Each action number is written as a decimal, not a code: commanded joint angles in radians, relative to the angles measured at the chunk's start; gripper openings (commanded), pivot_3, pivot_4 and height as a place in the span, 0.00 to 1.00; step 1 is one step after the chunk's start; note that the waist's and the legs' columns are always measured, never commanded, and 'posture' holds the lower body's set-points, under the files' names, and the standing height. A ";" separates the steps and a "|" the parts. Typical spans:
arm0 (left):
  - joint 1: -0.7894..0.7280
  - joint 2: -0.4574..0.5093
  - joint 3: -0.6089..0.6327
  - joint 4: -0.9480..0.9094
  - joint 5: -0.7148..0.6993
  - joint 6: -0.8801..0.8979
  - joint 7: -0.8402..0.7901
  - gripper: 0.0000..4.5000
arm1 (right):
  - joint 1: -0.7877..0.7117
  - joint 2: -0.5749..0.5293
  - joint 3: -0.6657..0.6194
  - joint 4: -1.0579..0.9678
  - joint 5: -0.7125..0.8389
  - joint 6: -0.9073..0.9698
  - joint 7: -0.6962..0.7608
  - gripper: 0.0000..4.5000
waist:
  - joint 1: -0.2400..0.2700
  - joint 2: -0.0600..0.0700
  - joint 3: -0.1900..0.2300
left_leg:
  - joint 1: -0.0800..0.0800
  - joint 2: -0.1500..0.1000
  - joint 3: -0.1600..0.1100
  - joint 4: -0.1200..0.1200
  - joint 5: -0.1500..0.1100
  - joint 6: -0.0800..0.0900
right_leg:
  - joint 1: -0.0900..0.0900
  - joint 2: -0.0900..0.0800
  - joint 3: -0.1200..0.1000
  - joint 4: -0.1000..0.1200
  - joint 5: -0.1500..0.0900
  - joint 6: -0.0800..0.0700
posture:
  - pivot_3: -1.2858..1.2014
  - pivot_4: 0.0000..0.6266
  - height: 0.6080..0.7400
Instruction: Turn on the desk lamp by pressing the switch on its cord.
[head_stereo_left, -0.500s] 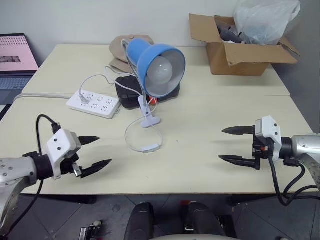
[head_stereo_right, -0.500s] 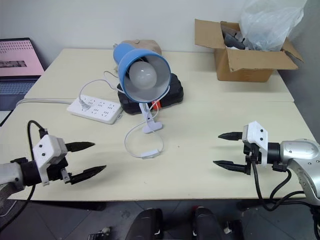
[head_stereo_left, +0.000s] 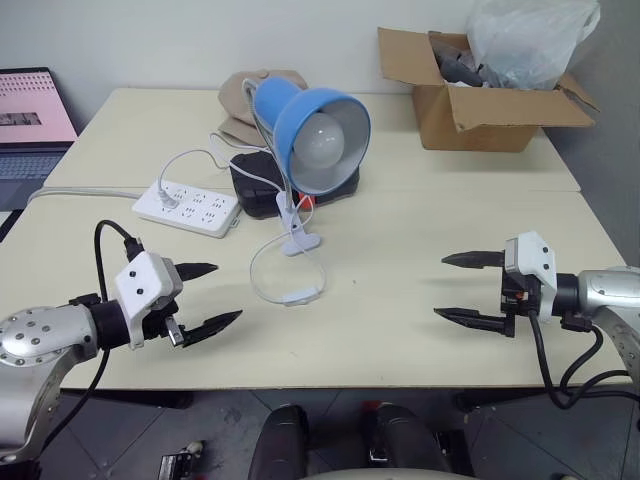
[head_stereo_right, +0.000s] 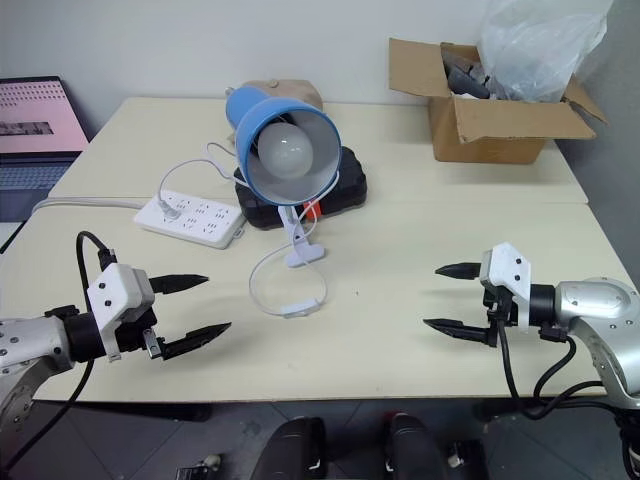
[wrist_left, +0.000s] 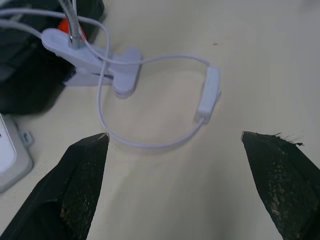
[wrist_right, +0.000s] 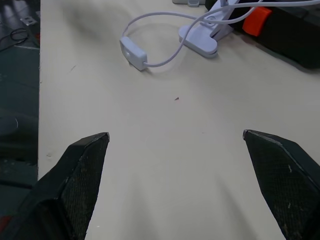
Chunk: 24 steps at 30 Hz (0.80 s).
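No text, label, brand, number or sign can be read anywhere in these views. The laptop screen (head_stereo_left: 33, 105) at the far left shows a pink page with a dark strip, but whatever is written on it is too small to make out. The cardboard box (head_stereo_left: 478, 100) and the white power strip (head_stereo_left: 188, 207) carry no legible printing.
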<state>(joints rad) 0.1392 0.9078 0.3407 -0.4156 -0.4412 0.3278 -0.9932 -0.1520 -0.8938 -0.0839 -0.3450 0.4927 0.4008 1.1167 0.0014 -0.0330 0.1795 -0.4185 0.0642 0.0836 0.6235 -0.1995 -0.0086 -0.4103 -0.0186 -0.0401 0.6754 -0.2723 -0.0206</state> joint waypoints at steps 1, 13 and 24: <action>-0.025 0.011 -0.002 0.021 -0.002 -0.034 -0.034 0.98 | -0.025 0.003 -0.002 -0.004 -0.006 -0.011 -0.005 1.00 | 0.000 0.000 0.000 | 0.000 0.000 0.000 0.000 0.000 0.000 | 0.000 0.000 0.000 0.000 0.000 0.000 | 0.52 0.24 1.00; -0.205 0.032 -0.191 0.195 0.063 -0.182 -0.217 0.98 | -0.024 0.006 0.034 -0.056 -0.024 0.026 -0.048 1.00 | 0.001 0.000 0.000 | 0.000 0.000 0.000 0.001 0.000 0.000 | 0.000 0.000 0.000 0.001 0.000 0.000 | 0.52 0.24 1.00; -0.434 -0.077 -0.425 0.461 0.226 -0.386 -0.279 0.98 | 0.000 0.023 0.073 -0.160 -0.038 0.098 -0.134 1.00 | 0.001 0.000 0.000 | 0.000 0.000 0.000 0.002 0.000 0.000 | 0.000 0.001 0.000 0.003 0.000 0.001 | 0.52 0.24 1.00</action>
<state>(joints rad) -0.2646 0.8442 -0.0670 0.0089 -0.2392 -0.0046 -1.2669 -0.1529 -0.8709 0.0041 -0.4600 0.4513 0.4911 0.9974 0.0024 -0.0331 0.1794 -0.4185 0.0641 0.0838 0.6260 -0.1992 -0.0083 -0.4101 -0.0178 -0.0401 0.6786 -0.2719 -0.0197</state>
